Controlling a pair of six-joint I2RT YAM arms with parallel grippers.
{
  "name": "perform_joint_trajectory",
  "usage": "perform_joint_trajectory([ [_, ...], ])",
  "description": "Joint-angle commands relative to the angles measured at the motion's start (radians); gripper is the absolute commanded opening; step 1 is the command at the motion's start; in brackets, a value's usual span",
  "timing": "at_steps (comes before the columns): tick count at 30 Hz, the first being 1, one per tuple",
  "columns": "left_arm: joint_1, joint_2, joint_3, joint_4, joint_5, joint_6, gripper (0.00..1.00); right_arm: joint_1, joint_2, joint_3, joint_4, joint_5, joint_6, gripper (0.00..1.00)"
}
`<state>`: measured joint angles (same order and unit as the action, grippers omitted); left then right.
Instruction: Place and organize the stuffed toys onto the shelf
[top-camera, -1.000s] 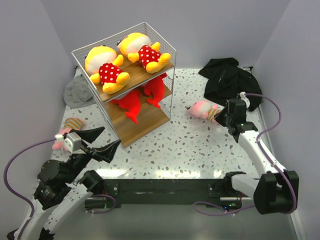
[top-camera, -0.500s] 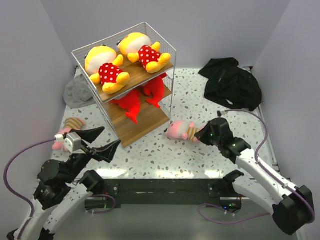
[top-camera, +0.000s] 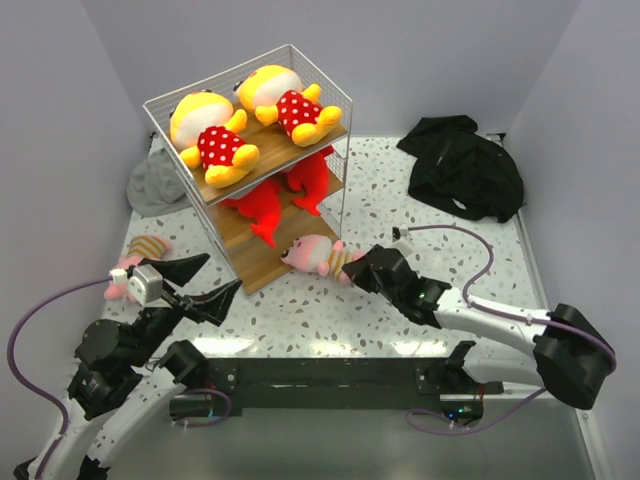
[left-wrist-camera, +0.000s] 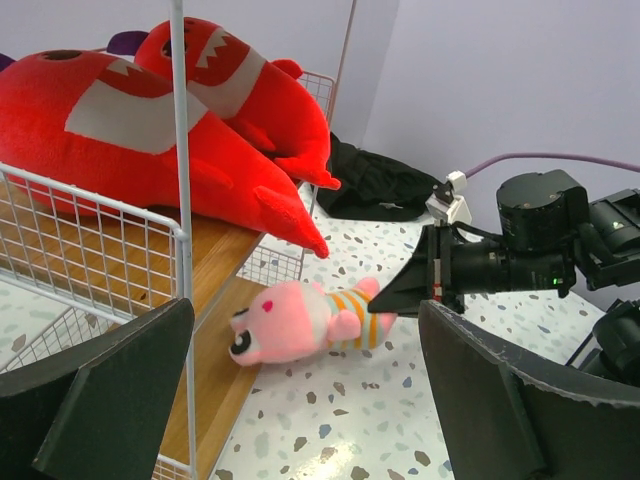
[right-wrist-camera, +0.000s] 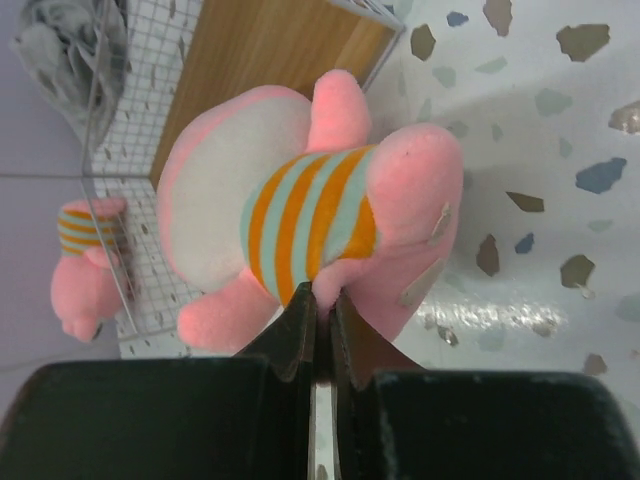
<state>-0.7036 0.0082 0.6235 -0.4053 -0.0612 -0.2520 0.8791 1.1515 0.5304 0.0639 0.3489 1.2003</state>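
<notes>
Right gripper (top-camera: 352, 272): pinched tight on striped pink toy (top-camera: 315, 255), which lies at the 5 o'clock corner of the shelf (top-camera: 250, 92).
Right wrist view: jaws bite the toy's striped clothes, a contact also seen in the top view.
Left gripper (top-camera: 222, 273): spread wide, empty.

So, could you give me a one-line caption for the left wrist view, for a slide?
Right hand holds a pink toy at the shelf base, below two red sharks.

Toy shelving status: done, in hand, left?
Done: shelf holds two yellow dolls on top, two red sharks on the middle board. In hand: right gripper shut on a pink toy at the bottom board's edge. To do: second pink toy on the table beside the open left gripper.
</notes>
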Motion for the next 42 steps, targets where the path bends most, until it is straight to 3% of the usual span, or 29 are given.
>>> perform_joint_trajectory([
  [1,-0.005,-0.097,-0.004,0.026,-0.006,-0.013,1.00,0.015,0.059,0.065,0.258,0.183,0.088,0.00],
  [17,-0.004,-0.097,-0.005,0.028,-0.003,-0.012,1.00,0.061,0.425,0.221,0.563,0.420,0.265,0.00],
  [25,-0.004,-0.097,-0.005,0.029,0.000,-0.012,1.00,0.095,0.543,0.281,0.537,0.507,0.360,0.00],
  [30,-0.004,-0.097,-0.005,0.029,0.003,-0.012,1.00,0.130,0.567,0.319,0.438,0.562,0.404,0.01],
  [35,-0.004,-0.099,-0.007,0.029,0.001,-0.012,1.00,0.133,0.619,0.326,0.499,0.564,0.389,0.11],
  [42,-0.004,-0.096,-0.005,0.026,-0.012,-0.016,1.00,0.149,0.628,0.338,0.401,0.593,0.458,0.19],
])
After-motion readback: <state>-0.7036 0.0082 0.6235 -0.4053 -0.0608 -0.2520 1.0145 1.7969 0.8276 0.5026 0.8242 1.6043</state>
